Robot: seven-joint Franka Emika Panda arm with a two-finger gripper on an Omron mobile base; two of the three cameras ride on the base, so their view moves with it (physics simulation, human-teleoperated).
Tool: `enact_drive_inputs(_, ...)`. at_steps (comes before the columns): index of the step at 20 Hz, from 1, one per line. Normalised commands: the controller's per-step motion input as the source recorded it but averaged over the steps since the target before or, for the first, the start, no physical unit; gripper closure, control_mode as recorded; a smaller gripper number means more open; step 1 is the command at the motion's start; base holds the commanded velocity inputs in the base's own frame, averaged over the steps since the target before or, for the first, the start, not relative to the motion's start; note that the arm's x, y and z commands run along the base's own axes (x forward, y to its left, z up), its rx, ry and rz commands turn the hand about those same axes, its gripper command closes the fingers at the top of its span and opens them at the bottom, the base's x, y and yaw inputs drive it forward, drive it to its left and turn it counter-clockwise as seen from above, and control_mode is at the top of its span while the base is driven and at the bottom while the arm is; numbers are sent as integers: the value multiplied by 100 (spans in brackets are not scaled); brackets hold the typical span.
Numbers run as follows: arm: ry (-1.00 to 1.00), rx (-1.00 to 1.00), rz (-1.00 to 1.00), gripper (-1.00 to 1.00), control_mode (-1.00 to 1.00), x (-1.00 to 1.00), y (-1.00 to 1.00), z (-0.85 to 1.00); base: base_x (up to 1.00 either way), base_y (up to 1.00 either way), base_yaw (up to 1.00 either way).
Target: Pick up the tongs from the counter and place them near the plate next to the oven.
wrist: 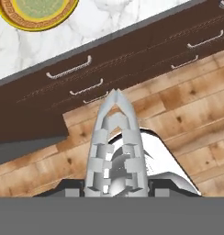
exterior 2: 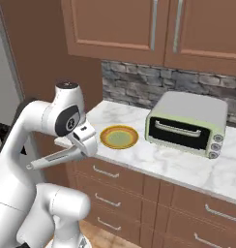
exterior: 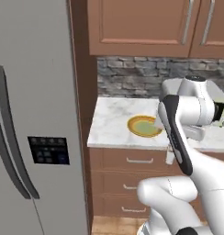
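Evidently tongs (wrist: 114,147) in end effector (wrist: 114,189), off counter (exterior 2: 178,162).

plate (exterior: 143,126): right edge hidden behind the arm
oven (exterior: 223,110): mostly hidden by arm, cut off at frame edge

Both base views look forward and down at the plate (exterior: 143,126) (exterior 2: 119,137), from its left and right; the hand view looks down past the counter edge, plate (wrist: 36,13) at top.
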Motion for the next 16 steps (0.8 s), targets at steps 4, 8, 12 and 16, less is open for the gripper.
enact_drive_inputs(4,0,0,0,100,100,0,0,0,71,-48,67)
enact_drive_inputs(8,0,0,0,100,100,0,0,0,55,-32,26)
enact_drive_inputs(12,0,0,3,100,-100,25,0,0,24,0,4)
enact_drive_inputs(16,-4,-2,1,100,-100,51,13,-5,0,0,0)
